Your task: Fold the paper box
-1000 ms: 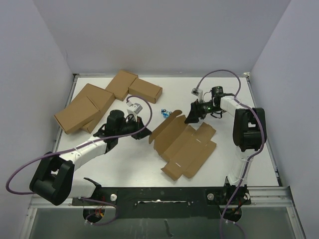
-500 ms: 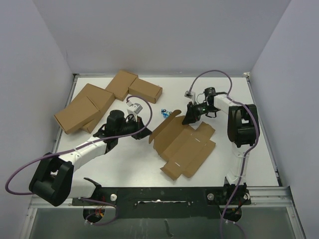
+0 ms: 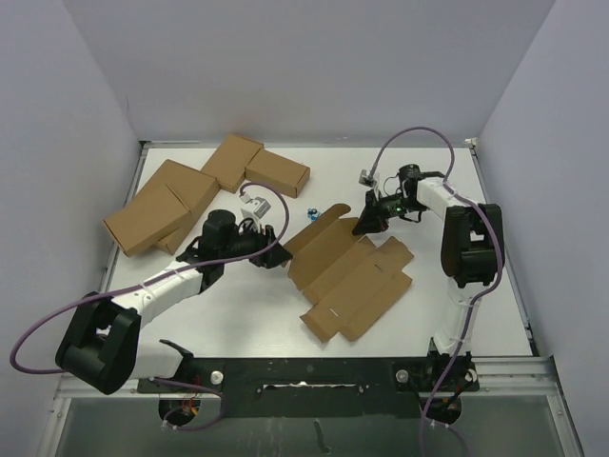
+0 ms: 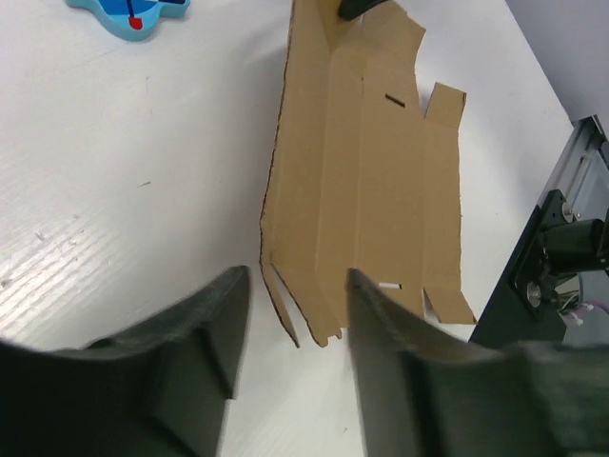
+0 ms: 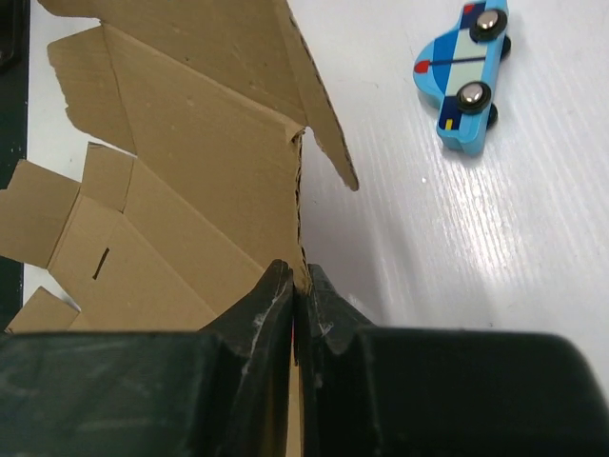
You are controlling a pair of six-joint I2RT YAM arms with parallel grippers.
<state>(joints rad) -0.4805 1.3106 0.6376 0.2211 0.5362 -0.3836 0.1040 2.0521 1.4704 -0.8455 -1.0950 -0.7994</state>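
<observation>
While the right gripper (image 5: 297,278) was clamped on the far edge of the paper box (image 3: 357,281), the sheet was pictured at the middle of the table (image 3: 238,324), creases running near-left to far-right, with the left gripper (image 4: 297,278) parted, empty, just left of it.

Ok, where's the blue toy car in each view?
Top external: toy car mid-table, just past the cardboard sheet.
Left wrist: toy car in top-left corner, partly cut off.
Right wrist: toy car upper right.
Shared landmark: the cardboard sheet, beside it in all three.
</observation>
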